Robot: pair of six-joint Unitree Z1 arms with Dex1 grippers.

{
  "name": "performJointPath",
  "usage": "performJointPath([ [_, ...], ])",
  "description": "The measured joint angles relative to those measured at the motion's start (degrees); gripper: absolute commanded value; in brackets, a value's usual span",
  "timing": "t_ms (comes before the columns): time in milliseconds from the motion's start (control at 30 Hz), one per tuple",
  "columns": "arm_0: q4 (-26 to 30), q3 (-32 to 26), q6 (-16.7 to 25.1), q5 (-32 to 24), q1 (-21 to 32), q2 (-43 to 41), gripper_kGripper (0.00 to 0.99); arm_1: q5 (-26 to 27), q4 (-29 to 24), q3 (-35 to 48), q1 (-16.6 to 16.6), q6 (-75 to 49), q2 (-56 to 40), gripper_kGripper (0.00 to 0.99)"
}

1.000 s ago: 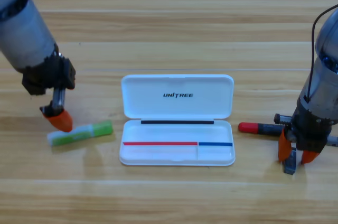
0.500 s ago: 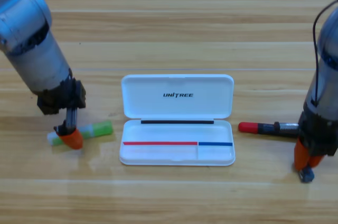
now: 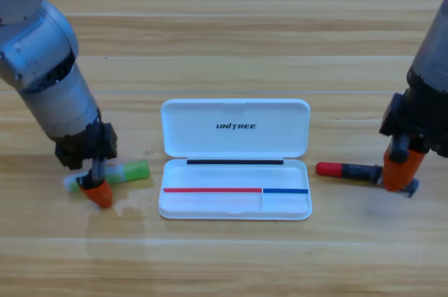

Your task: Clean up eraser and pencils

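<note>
- Reaching down at the lower left of the frame, left gripper (image 3: 96, 190) planted right over the pale end of the green pencil (image 3: 115, 174); orange tip pointing at the table (image 3: 224, 24), jaw gap hidden, so open or closed cannot be told.
- Lying flat and slightly slanted, that green pencil, just left of the white case (image 3: 235, 164), bright green end nearest it.
- Sitting open at centre, the case, lid up and tray bare, ready to receive.
- Resting just right of the tray, the red-and-black pencil (image 3: 346, 169), red cap toward the case, far end running under the right gripper (image 3: 398, 174).
- Hovering low at the right edge, that right gripper, jaws closed on the eraser; eraser not clearly visible, only a small dark bit beside the orange tip.
- Judging the step: reaching to grasp on the left, carrying the eraser on the right. Best done by straddling the green pencil squarely across its width, closing firmly, lifting straight before swinging toward the tray, avoiding any roll.
</note>
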Motion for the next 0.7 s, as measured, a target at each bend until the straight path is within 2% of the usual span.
performJointPath([
  [67, -0.2, 0.0, 0.0, 0.0, 0.0, 0.0, 0.779, 2.0, 2.7, -2.2, 1.0, -3.2, 0.1, 0.026],
  [200, -0.2, 0.0, 0.0, 0.0, 0.0, 0.0, 0.749, 2.2, 5.9, -7.0, 3.9, -8.2, 1.5, 0.026],
  [300, -0.3, 0.0, 0.0, 0.0, 0.0, 0.1, 0.663, 1.5, 8.1, -12.7, 5.8, -11.1, 5.8, 0.026],
  [433, -0.4, 0.0, 0.1, 0.0, 0.0, 0.3, 0.506, -1.6, 11.8, -20.1, 7.5, -12.4, 11.9, 0.026],
  [700, -0.6, 0.0, 2.6, 0.0, 0.0, 0.4, 0.16, -3.7, 12.5, -28.6, 9.2, -12.9, 19.4, 0.028],
])
